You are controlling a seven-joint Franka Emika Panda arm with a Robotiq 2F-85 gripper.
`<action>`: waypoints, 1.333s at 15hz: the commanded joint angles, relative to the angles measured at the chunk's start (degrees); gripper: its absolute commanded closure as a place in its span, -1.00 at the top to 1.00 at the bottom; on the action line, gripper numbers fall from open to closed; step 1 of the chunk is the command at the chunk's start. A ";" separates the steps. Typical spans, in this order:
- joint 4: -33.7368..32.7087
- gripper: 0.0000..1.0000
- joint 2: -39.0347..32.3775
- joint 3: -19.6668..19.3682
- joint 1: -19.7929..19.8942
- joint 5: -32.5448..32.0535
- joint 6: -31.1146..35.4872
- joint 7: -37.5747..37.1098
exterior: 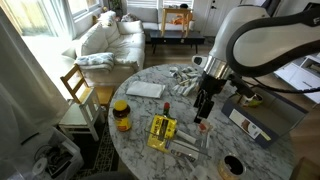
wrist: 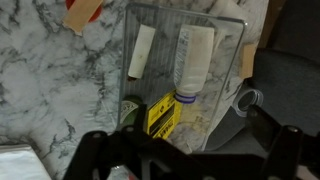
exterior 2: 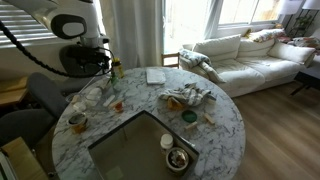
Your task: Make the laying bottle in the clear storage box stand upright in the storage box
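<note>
**Operator:** What does the box hold?

**Describer:** In the wrist view you look down into a shallow, rectangular, see-through plastic storage box (wrist: 226, 50) with a finely ribbed floor. Two things lie flat in it. One is the small, pale, round-bodied bottle (wrist: 192, 58), on its side along the length of the box, with its narrower capped end pointing towards your gripper. The other is a thin, flat, cream-coloured strip (wrist: 142, 52), to one side of the bottle and not touching it.

**Operator:** And my gripper?

**Describer:** Your black two-fingered gripper (wrist: 188, 150) fills the lower edge of the wrist view. Its jaws are spread wide and hold nothing. The bottle lies beyond the fingertips, in the gap between them. In an exterior view the gripper (exterior: 203, 113) hangs above the tabletop, pointing down.

**Operator:** What is around the box?

**Describer:** At its near end is a glossy yellow packet with dark print (wrist: 163, 115). The packet touches the box. Everything rests on a round table of white marble with grey veins (exterior: 135, 152). In the same exterior view, a slim dark bottle with a red cap (exterior: 168, 107) stands upright just behind the yellow packet. A squat jar with an orange lid (exterior: 121, 113) stands well apart from the gripper, near the table's edge.
</note>
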State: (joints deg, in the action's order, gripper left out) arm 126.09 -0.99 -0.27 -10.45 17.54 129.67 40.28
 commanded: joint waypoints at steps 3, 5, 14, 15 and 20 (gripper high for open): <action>-0.83 0.95 -6.59 4.19 3.35 10.88 2.84 11.77; -1.02 0.46 -8.32 5.14 4.50 12.12 3.52 13.84; -3.38 0.52 -15.06 9.04 8.50 14.56 8.91 21.68; -3.76 0.49 -15.80 9.63 8.84 15.10 9.73 22.50; -6.51 0.29 -19.81 12.35 10.10 16.37 11.52 25.16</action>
State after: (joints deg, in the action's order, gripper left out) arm 121.68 -17.79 9.87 -2.05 32.12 140.21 62.58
